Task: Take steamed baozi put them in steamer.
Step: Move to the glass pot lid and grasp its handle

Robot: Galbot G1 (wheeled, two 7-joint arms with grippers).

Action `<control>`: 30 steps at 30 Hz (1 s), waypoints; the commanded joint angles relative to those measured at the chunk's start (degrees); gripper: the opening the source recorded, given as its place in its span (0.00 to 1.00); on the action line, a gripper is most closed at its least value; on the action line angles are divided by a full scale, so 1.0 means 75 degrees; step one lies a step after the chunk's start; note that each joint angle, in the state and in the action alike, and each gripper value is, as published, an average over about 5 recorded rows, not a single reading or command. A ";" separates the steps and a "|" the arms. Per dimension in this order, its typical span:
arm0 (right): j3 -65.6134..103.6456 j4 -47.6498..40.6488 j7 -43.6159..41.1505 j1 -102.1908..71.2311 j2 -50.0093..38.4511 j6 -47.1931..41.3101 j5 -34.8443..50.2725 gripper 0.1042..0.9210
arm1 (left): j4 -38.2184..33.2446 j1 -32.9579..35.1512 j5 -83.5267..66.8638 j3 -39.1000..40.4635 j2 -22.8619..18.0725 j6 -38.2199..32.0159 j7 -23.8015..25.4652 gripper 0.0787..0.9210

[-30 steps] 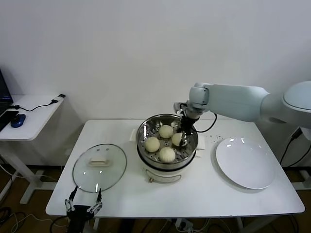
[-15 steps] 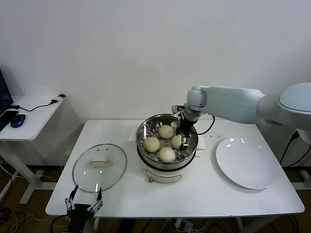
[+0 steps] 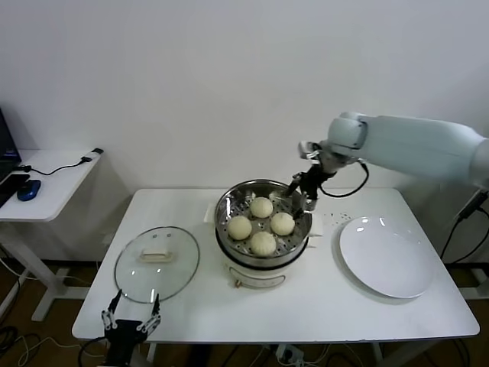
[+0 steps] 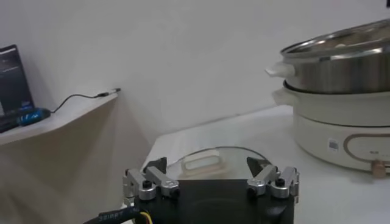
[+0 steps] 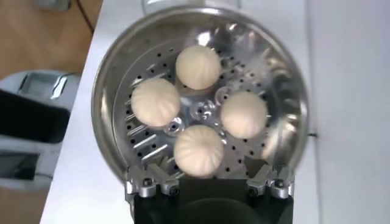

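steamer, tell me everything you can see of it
The steamer is a round, shiny steel basket with a perforated bottom, sitting upright on a white cooker base mid-table. Its lid is off. Four cream baozi rest inside in a ring. The open right tool hovers above its far-right rim, not touching.

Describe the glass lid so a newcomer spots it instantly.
Start at the white table, whose middle holds the shiny steamer with four baozi. The glass lid lies flat near the table's front left corner. Unlike the opaque white plate on the right, it is see-through with a pale handle.
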 commanded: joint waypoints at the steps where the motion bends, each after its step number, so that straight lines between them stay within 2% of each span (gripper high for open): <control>1: 0.1532 0.1542 0.2073 -0.0994 -0.3236 0.1527 0.0280 0.88 | -0.0133 -0.0007 -0.0033 -0.0051 -0.0065 0.0047 0.0005 0.88; 7: 0.6085 0.1948 0.3593 -0.5675 -0.4459 0.2356 0.0003 0.88 | -0.0274 0.0092 0.0052 -0.0053 -0.0096 0.0053 -0.0012 0.88; 12: 1.0336 0.2241 0.4145 -0.9885 -0.4475 0.2632 -0.0141 0.88 | -0.0430 0.0158 0.0187 -0.0028 -0.0129 0.0041 -0.0039 0.88; 17: 1.4315 0.2381 0.4256 -1.3138 -0.3563 0.2661 -0.0463 0.88 | -0.0462 0.0077 0.0422 -0.0017 -0.0160 0.0062 -0.0108 0.88; 20: 1.5719 0.2447 0.4216 -1.4334 -0.2877 0.2628 -0.0716 0.88 | -0.0451 -0.0006 0.0605 -0.0001 -0.0175 0.0075 -0.0124 0.88; 25: 1.7344 0.2890 0.4224 -1.5789 -0.1811 0.2366 -0.1196 0.88 | -0.0460 -0.0025 0.1247 -0.0085 -0.0143 0.0029 -0.0084 0.88; 30: 1.8153 0.3394 0.4343 -1.6762 -0.0584 0.1989 -0.1859 0.88 | -0.0306 -0.0316 0.3305 -0.0304 -0.0107 -0.0163 -0.0224 0.88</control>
